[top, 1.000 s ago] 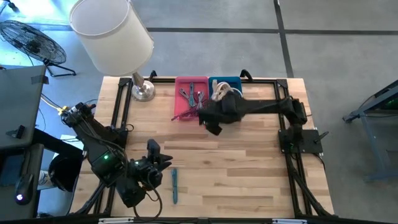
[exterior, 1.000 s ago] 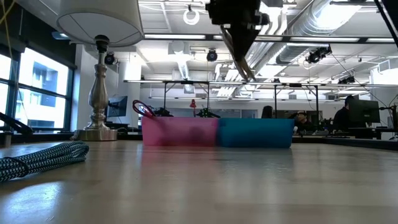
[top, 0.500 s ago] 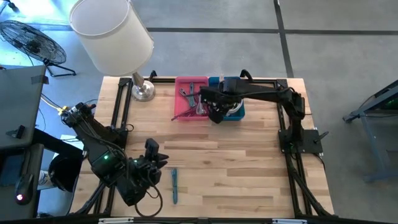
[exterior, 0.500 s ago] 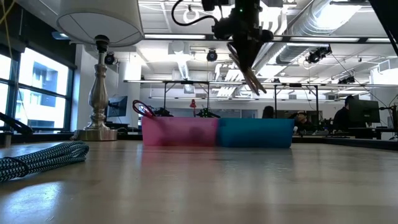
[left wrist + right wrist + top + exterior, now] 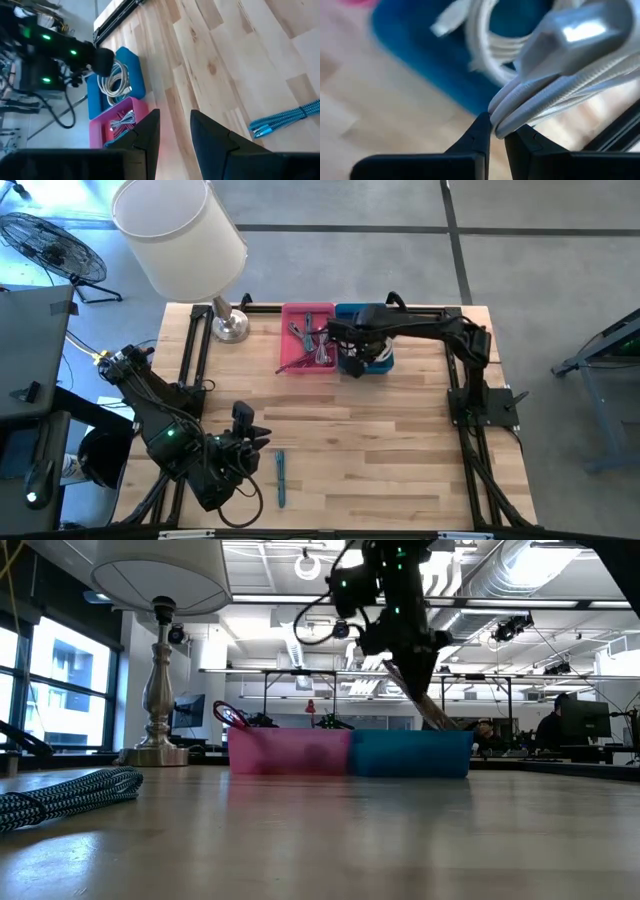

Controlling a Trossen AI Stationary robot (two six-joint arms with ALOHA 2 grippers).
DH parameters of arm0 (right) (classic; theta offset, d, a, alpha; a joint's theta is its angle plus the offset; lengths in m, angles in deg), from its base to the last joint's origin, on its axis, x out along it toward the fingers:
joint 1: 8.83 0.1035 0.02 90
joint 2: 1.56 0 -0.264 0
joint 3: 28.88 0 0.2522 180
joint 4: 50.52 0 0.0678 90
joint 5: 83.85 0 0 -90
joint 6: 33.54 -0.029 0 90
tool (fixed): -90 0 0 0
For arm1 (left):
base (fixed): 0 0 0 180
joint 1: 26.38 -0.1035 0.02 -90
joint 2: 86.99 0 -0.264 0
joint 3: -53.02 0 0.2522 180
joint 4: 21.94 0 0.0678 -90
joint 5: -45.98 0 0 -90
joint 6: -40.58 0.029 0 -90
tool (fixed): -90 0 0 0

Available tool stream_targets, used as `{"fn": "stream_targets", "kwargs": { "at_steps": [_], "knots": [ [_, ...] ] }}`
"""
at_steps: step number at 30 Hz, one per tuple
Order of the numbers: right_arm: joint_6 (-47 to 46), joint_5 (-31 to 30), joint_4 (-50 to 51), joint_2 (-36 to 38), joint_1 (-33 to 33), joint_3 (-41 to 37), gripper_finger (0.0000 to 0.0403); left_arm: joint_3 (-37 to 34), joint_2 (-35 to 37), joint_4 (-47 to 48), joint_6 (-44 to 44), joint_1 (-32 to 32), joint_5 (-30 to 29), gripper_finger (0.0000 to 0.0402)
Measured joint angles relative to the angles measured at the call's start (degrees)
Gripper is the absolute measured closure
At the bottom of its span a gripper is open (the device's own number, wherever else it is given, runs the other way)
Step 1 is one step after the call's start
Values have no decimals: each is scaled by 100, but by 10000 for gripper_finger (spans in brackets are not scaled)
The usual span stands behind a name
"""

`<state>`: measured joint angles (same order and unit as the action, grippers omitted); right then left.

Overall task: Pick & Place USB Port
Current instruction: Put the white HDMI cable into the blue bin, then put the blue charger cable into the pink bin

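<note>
Right pincer (image 5: 497, 131) clamped on white cable bundle (image 5: 555, 95), over blue bin (image 5: 378, 360); left pincer (image 5: 175, 131) parted, empty, above counter (image 5: 400, 460).

The right gripper (image 5: 497, 131) pinches a bundle of white cable (image 5: 555, 102) between its two dark fingers (image 5: 479, 134), the strands bent over the fingertips; a silver-grey plug (image 5: 585, 37) sits on the bundle; beyond the fingers lies the blue bin (image 5: 425, 55), holding a white cable coil (image 5: 482, 40); the wooden table (image 5: 365, 120) borders the bin.
</note>
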<state>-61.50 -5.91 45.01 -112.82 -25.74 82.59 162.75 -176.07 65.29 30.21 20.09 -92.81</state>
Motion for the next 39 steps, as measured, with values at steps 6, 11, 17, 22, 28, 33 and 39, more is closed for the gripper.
{"fn": "stream_targets", "kwargs": {
  "at_steps": [6, 11, 17, 22, 28, 33, 39],
  "knots": [
    [159, -710, -505, 0, -51, -379, 305, -2, 0, 20, 2, 0, -261, 298],
    [699, -337, -985, 0, -4, -380, 279, -2, 0, 128, 2, 0, -438, 298],
    [1101, -57, -1352, -2, 48, -285, 272, -4, 0, 199, 165, 0, -537, 298],
    [1139, -93, -897, 0, 168, 325, 275, -4, 2, 150, 426, 0, -832, 298],
    [1147, -273, -70, 2, 675, 1433, 275, 336, 76, 207, 173, 0, -479, 298],
    [1009, -791, 346, 4, 1399, 2180, 275, 785, 96, 367, -878, -2, 931, 298],
    [765, -1494, 435, 4, 2538, 2438, 274, 568, 86, 642, -956, 2, 1881, 298]
  ]
}}
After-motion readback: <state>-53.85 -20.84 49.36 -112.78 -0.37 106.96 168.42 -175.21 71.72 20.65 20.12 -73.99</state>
